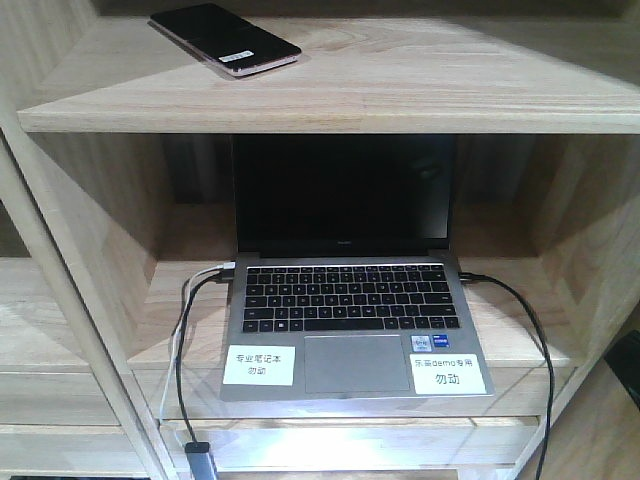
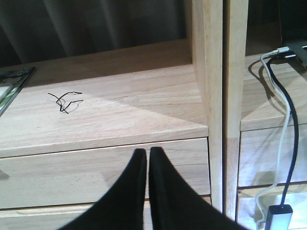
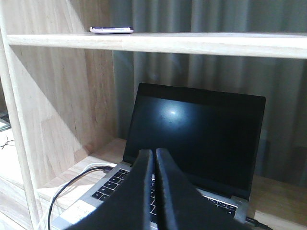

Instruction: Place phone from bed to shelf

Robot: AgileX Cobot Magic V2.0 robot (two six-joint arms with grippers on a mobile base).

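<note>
The phone, a glossy black slab with a pinkish rim and a white sticker, lies flat on the upper board of the light wooden shelf. From the right wrist view its thin edge shows at the left end of that board. My right gripper is shut and empty, well below the phone and in front of the laptop. My left gripper is shut and empty too, facing a drawer front in the shelf's left section. The bed is out of view.
An open grey laptop with two white labels fills the compartment under the phone. Black and white cables hang from its left side, a black cable from its right. A thin black wire lies on the left board. An upright post divides the sections.
</note>
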